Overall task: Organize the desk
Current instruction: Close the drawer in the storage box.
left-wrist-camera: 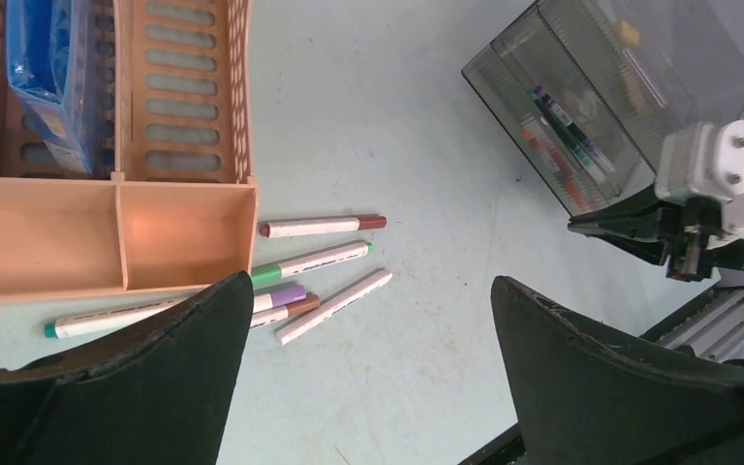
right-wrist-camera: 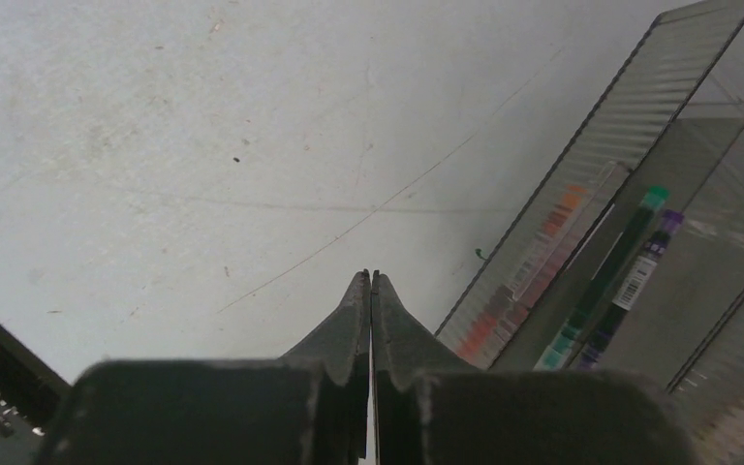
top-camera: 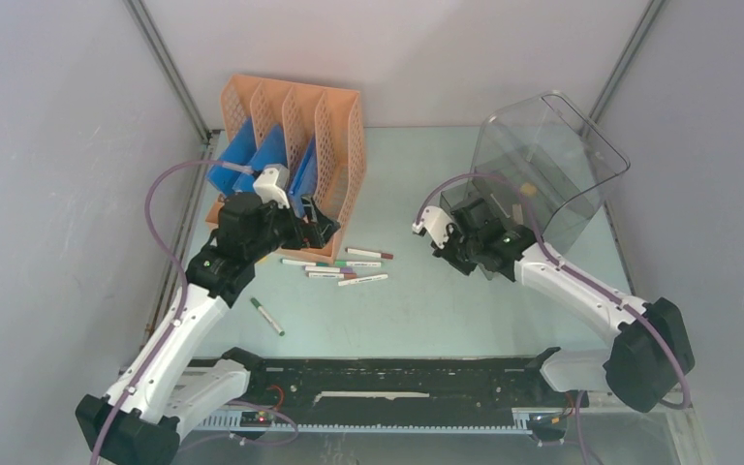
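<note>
Tabletop (top-camera: 446,300) under both arms, markers (top-camera: 334,268) loose by orange rack (top-camera: 334,145); left fingers (left-wrist-camera: 155,387) spread wide above them, empty; right fingers (right-wrist-camera: 349,329) shut, empty, by drawer box (top-camera: 562,165). One marker to be straddled crosswise.

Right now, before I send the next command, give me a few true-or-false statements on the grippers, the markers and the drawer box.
1. The right gripper is shut on nothing. True.
2. The left gripper holds a marker. False: it is open and empty, above the loose markers.
3. The loose markers lie on the desk beside the orange rack. True.
4. The clear drawer box is empty. False: a green marker and a purple marker lie inside.
</note>
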`<state>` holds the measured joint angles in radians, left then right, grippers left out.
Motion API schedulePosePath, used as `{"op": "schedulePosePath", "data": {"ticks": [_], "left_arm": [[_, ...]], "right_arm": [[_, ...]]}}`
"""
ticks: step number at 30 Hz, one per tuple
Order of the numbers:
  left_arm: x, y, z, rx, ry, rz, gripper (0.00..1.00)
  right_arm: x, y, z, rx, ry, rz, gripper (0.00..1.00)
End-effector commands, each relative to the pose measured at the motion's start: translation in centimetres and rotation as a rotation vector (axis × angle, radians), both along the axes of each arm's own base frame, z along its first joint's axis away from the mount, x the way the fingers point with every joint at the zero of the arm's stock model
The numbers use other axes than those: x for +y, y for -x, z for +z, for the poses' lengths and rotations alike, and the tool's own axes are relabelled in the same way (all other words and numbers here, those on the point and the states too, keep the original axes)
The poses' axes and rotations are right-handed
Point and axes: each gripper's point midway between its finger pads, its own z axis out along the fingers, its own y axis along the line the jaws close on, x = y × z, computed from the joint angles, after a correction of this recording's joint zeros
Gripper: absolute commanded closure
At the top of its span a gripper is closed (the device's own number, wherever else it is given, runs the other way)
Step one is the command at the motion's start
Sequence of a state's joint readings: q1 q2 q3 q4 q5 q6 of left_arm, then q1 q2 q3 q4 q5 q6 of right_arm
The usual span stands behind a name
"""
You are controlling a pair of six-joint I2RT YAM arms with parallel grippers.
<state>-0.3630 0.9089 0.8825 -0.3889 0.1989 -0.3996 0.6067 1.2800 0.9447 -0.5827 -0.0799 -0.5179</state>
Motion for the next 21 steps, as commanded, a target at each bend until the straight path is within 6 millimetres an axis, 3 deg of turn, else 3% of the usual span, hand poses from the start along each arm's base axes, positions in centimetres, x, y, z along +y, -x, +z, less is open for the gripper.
{"op": "schedulePosePath", "data": {"ticks": [1, 14, 17, 21], "left_arm": [[1.0, 0.0, 1.3, -0.066, -0.017, 0.023, 0.00], [2.0, -0.5, 1.4, -0.068, 0.004, 0.065, 0.00], [2.1, -0.5, 1.4, -0.068, 0.005, 0.070, 0.00], [2.2, -0.6, 1.5, -0.069, 0.005, 0.075, 0.00]], "right_arm": [[-0.1, -1.3, -0.3, -0.067, 0.067, -0.034, 1.00], [-1.2, -2.6, -2.6, -0.071, 0.168, -0.097, 1.00], [-2.0, -3.4, -3.0, -0.093, 0.190, -0.143, 1.00], [-4.8, -5.1, -4.1, -0.110, 0.266, -0.259, 1.00]]}}
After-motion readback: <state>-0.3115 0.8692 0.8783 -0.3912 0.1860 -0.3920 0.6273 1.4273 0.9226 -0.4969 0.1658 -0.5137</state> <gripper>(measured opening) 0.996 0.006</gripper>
